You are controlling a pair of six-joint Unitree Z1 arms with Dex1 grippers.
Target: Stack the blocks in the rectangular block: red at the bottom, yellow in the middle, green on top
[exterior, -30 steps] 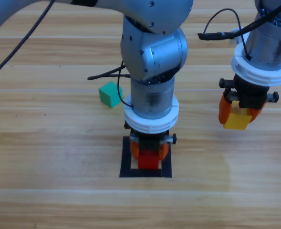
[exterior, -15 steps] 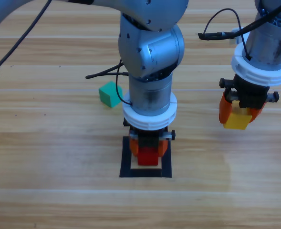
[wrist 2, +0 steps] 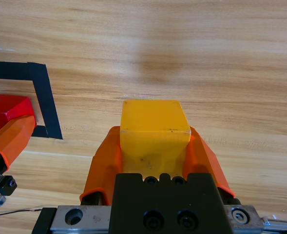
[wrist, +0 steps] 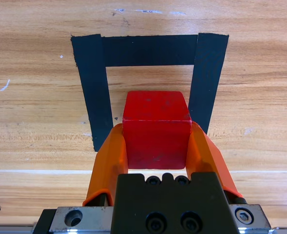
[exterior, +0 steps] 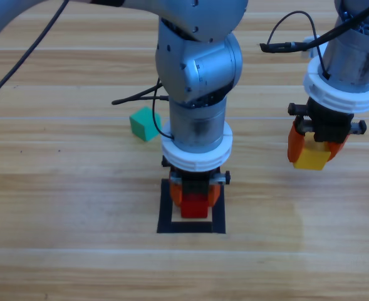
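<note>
Zero blocks are stacked yet. Left pincer [exterior: 195,199] grips red cube [wrist: 156,127] inside tape outline [wrist: 91,87], not released. Right pincer [exterior: 314,150] holds yellow cube [exterior: 311,158] off to the right, above desk [exterior: 59,207]. Green cube [exterior: 145,123] lies apart, untouched. Approx. first step only.

The red cube [exterior: 194,205] was a matte red, set between the orange jaws of the left gripper [exterior: 195,199] inside the black tape outline [exterior: 164,210] on pale, grained wood [exterior: 59,188]. Right of the outline, the right gripper [exterior: 314,152], also orange-jawed, held the yellow cube [exterior: 310,158]. Left of the outline sat the teal-green cube [exterior: 145,123].
</note>
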